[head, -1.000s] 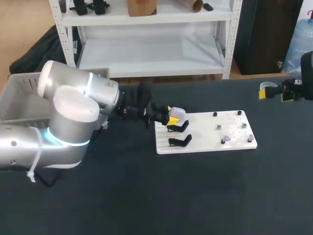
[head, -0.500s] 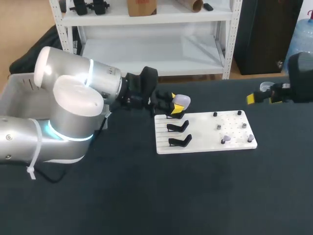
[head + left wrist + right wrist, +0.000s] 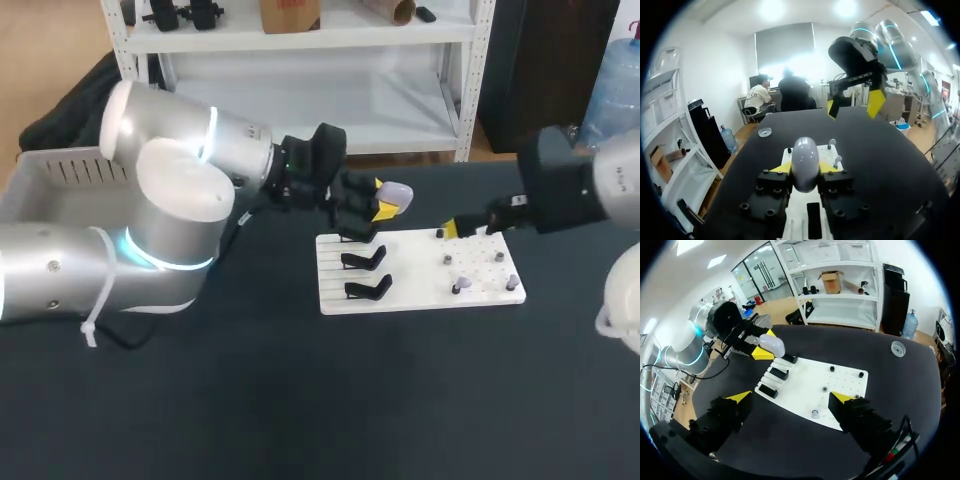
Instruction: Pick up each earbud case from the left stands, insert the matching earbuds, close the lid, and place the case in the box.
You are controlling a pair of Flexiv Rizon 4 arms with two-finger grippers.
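My left gripper (image 3: 383,205) is shut on a pale lavender earbud case (image 3: 394,192), held in the air just above the far left corner of the white board (image 3: 420,272). In the left wrist view the case (image 3: 805,161) stands upright between the fingers. Black stands (image 3: 364,260) sit on the board's left part, with none of them holding a case. Small earbuds (image 3: 458,287) rest on pegs on the right part. My right gripper (image 3: 462,228) hangs open over the board's far right side; in its own view the right gripper (image 3: 790,397) is spread wide above the board (image 3: 845,385), with the case (image 3: 771,345) ahead.
A grey box (image 3: 40,185) stands at the table's far left, behind my left arm. A small clear round lid (image 3: 898,348) lies on the dark tabletop past the board's far right. The near half of the table is bare dark cloth.
My left gripper lifted the case off the top stand and carried it up and to the right. The right arm swung in leftward from the table's far right edge to the board.
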